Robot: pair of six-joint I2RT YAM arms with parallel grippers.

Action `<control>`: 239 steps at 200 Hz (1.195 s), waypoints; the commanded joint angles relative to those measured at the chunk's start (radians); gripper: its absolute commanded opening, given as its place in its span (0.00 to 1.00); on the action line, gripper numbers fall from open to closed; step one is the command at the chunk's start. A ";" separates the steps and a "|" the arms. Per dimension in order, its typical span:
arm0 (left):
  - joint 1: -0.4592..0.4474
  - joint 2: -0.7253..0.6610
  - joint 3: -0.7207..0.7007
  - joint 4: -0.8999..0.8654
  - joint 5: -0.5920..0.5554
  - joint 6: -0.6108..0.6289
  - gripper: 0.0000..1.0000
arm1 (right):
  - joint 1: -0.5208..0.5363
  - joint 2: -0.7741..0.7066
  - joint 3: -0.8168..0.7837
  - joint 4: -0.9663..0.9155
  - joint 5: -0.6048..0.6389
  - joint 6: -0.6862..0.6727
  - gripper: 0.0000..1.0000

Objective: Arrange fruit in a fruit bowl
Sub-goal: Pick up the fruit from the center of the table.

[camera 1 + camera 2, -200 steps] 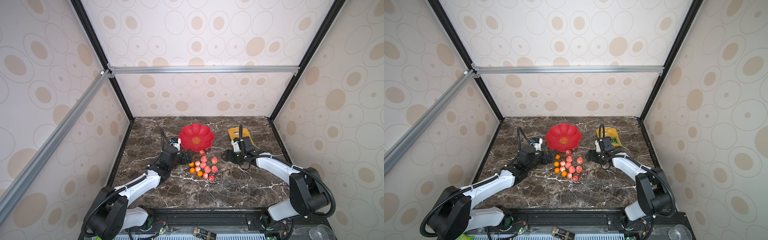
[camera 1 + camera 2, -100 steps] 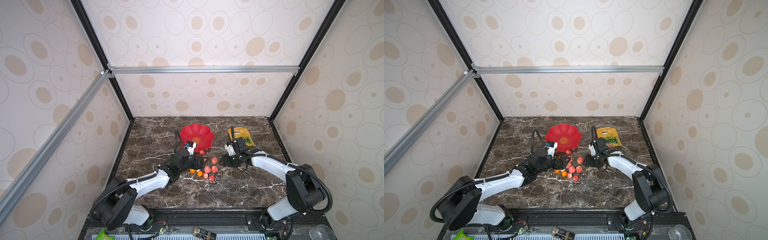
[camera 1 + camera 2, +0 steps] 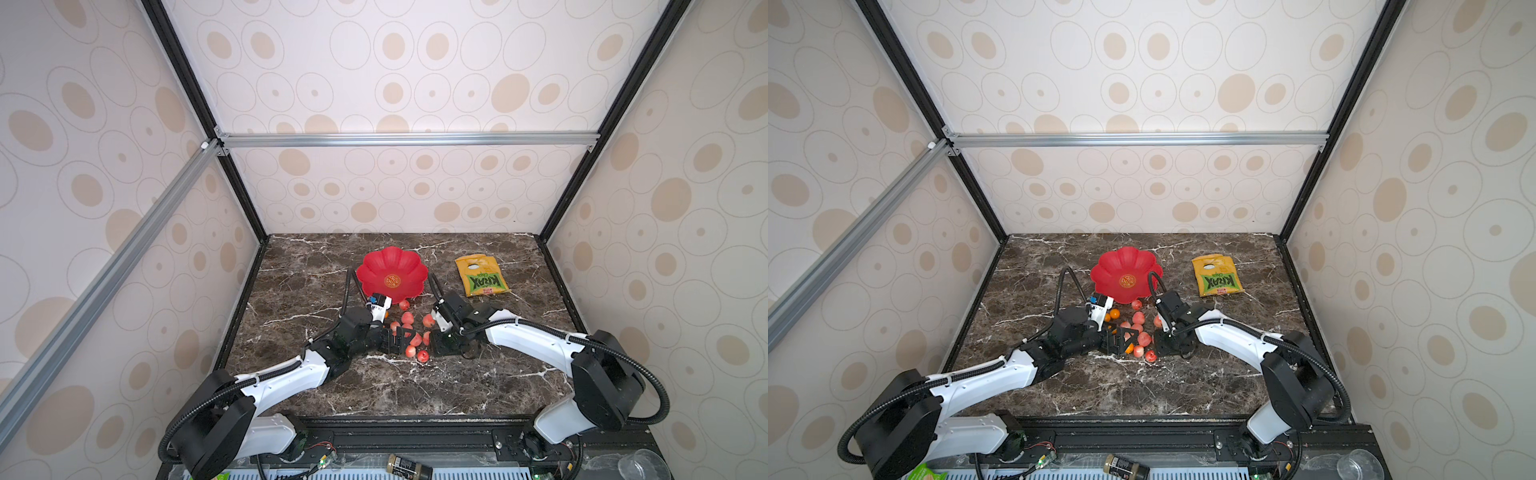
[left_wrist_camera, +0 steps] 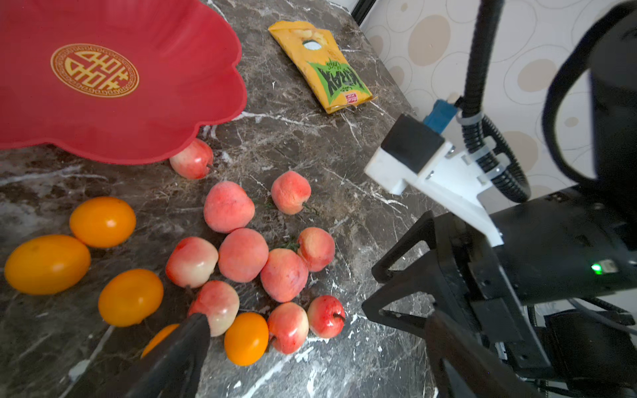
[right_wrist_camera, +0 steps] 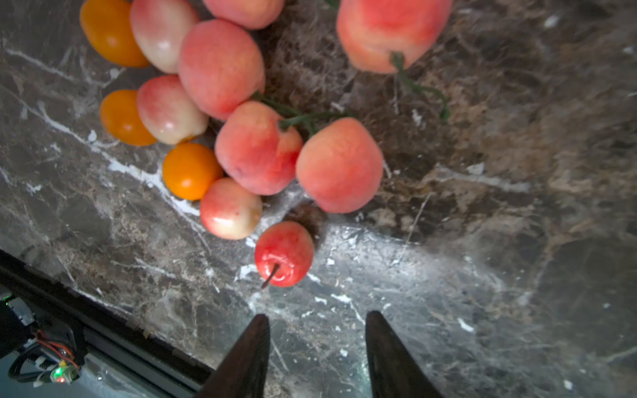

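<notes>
**Both grippers at the fruit pile, bowl empty**

From where I stand, the red flower-shaped bowl (image 3: 372,266) holds nothing. All the fruit (image 4: 243,255) lies on the surface (image 3: 415,386) in a loose cluster just in front of the bowl, with one pink piece (image 4: 191,158) tucked under the rim. The snack bag (image 3: 480,276) lies well apart and plays no part.

1. The left gripper (image 3: 395,340) is spread wide and low at the cluster's left side, pinching nothing. Its fingertip (image 4: 196,330) overlaps a pink fruit in the wrist view; contact cannot be confirmed.
2. The right gripper (image 5: 315,318) is spread part way and empty. Its tips point at the small red fruit (image 5: 284,253) on the cluster's edge. That piece sits clear of its neighbours, so it is probably the chosen target, as it allows a clean pinch without scattering the rest.
</notes>
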State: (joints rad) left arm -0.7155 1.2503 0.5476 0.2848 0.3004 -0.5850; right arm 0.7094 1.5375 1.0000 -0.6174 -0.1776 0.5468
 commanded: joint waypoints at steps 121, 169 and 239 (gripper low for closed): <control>-0.011 -0.082 -0.093 -0.049 0.063 0.022 0.98 | 0.098 0.163 0.215 -0.199 0.088 0.019 0.30; -0.010 -0.069 -0.092 -0.043 0.069 0.037 0.98 | 0.105 0.193 0.225 -0.199 0.097 0.019 0.27; -0.011 -0.071 -0.094 -0.039 0.071 0.042 0.98 | 0.111 0.218 0.233 -0.182 0.099 0.030 0.23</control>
State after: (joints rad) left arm -0.7158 1.1862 0.4496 0.2234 0.3641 -0.5606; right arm 0.8120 1.7332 1.2140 -0.7822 -0.0963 0.5610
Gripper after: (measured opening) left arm 0.982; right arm 0.235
